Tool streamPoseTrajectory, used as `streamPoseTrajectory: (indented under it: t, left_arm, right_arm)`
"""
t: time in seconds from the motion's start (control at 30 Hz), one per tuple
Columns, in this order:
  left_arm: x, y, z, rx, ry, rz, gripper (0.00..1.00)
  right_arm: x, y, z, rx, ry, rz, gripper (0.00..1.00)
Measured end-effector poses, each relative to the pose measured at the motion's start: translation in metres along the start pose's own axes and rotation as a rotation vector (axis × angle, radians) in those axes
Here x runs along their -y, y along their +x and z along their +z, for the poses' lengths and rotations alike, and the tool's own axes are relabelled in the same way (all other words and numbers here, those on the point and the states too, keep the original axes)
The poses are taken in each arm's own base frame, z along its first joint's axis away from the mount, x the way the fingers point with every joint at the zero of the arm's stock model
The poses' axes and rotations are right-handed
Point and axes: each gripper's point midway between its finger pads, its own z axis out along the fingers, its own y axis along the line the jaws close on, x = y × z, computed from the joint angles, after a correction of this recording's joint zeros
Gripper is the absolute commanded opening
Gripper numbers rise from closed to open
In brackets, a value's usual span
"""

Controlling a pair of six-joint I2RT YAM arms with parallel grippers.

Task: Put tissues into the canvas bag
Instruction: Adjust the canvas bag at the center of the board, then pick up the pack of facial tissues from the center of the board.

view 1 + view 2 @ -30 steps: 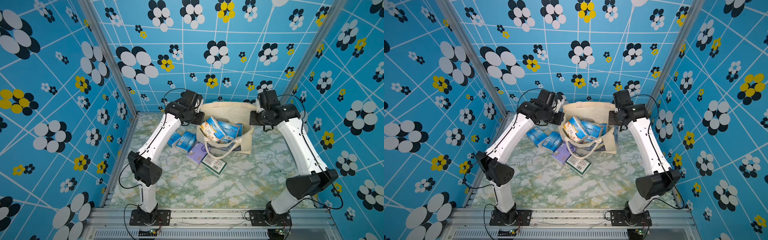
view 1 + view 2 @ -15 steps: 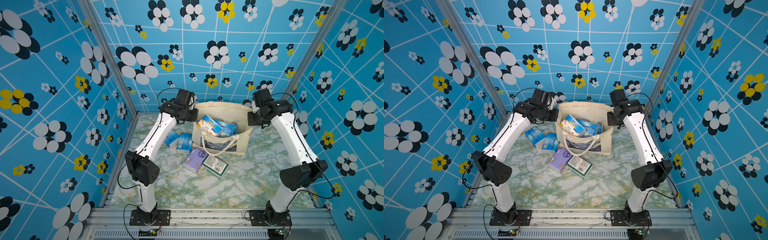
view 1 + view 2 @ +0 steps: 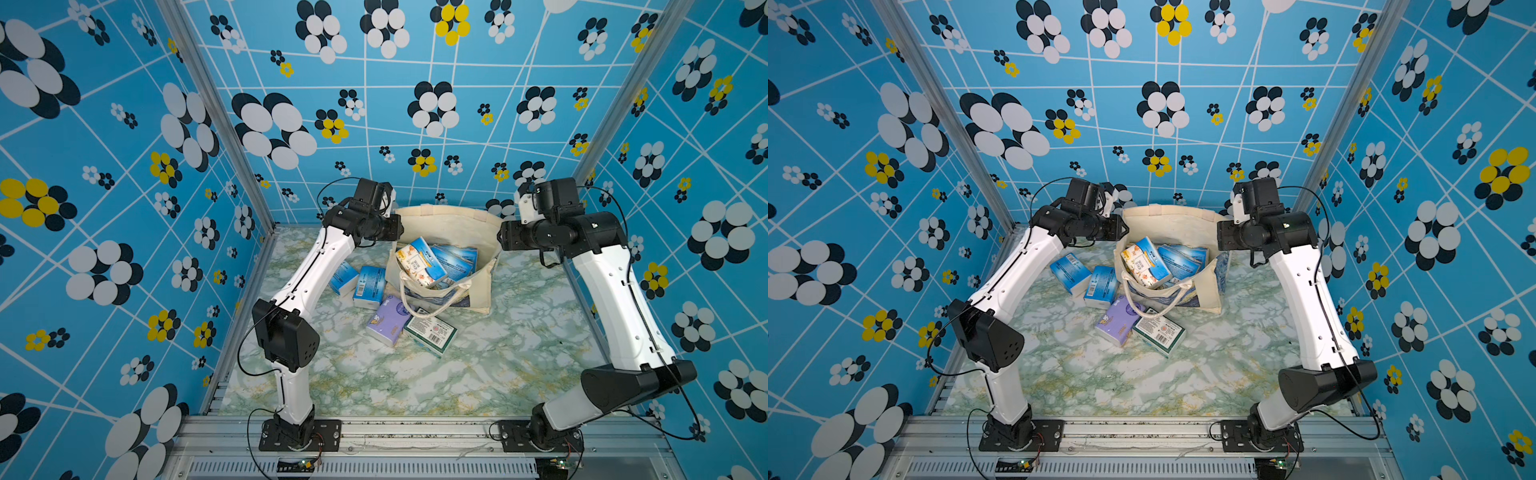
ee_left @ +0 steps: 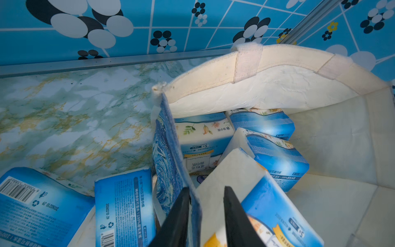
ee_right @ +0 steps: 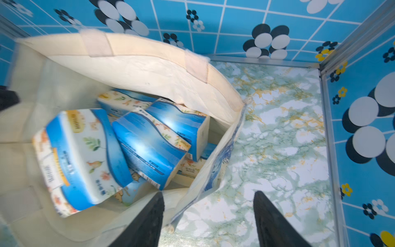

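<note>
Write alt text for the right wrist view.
An open cream canvas bag holds several blue and white floral tissue packs, piled askew. Two black fingers stand apart in the foreground, the bag's printed side edge between them; green marbled table beside the bag.

The right wrist view blurs the canvas bag (image 5: 139,70) and the tissues (image 5: 147,139) inside. In a top view the left arm (image 3: 320,266) hides part of a blue pack (image 3: 345,278).
</note>
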Motion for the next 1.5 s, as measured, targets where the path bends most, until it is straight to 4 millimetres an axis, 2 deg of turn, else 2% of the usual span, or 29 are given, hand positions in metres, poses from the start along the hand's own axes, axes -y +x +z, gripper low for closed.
streamPoseTrajectory:
  t: [0.13, 0.27, 0.33, 0.4, 0.47, 0.57, 0.7, 0.77, 0.83, 0.9, 1.03, 1.13, 1.33, 1.5]
  left_arm:
    - [0.009, -0.013, -0.016, 0.054, 0.028, -0.001, 0.42]
    - [0.018, -0.029, -0.047, 0.13, 0.051, 0.009, 0.42]
    - [0.02, -0.036, -0.069, 0.173, 0.056, 0.011, 0.42]
    - [0.02, -0.037, -0.093, 0.215, 0.058, 0.01, 0.42]
    - [0.017, -0.03, -0.115, 0.245, 0.052, 0.007, 0.46]
    - [0.004, -0.003, -0.14, 0.268, 0.018, -0.013, 0.5]
    - [-0.022, 0.039, -0.161, 0.276, -0.05, -0.065, 0.52]
    - [-0.035, 0.05, -0.167, 0.281, -0.082, -0.093, 0.53]
    - [-0.043, 0.054, -0.172, 0.292, -0.103, -0.111, 0.53]
    - [-0.046, 0.054, -0.174, 0.3, -0.109, -0.12, 0.53]
    - [-0.047, 0.052, -0.175, 0.312, -0.102, -0.132, 0.54]
    - [-0.047, 0.053, -0.173, 0.31, -0.095, -0.138, 0.55]
    - [-0.049, 0.054, -0.173, 0.308, -0.089, -0.145, 0.55]
    - [-0.052, 0.053, -0.178, 0.322, -0.097, -0.151, 0.55]
  right_arm:
    - [-0.018, -0.001, -0.022, 0.077, -0.112, -0.018, 0.71]
    - [-0.038, 0.003, -0.032, 0.119, -0.195, -0.075, 0.73]
    - [-0.059, 0.01, -0.035, 0.126, -0.25, -0.14, 0.73]
    - [-0.089, 0.024, -0.04, 0.123, -0.324, -0.226, 0.74]
    - [-0.119, 0.045, -0.043, 0.101, -0.401, -0.301, 0.74]
    - [-0.155, 0.093, -0.041, 0.026, -0.494, -0.394, 0.74]
    - [-0.185, 0.166, -0.03, -0.106, -0.583, -0.457, 0.75]
    - [-0.195, 0.2, -0.023, -0.176, -0.605, -0.474, 0.77]
    - [-0.2, 0.231, -0.014, -0.248, -0.6, -0.494, 0.82]
    - [-0.198, 0.251, -0.002, -0.302, -0.558, -0.5, 0.87]
    - [-0.182, 0.274, 0.033, -0.371, -0.407, -0.508, 0.98]
    - [-0.174, 0.283, 0.055, -0.403, -0.325, -0.531, 0.99]
    - [-0.173, 0.295, 0.089, -0.448, -0.24, -0.601, 0.99]
    - [-0.171, 0.294, 0.111, -0.461, -0.171, -0.673, 0.99]
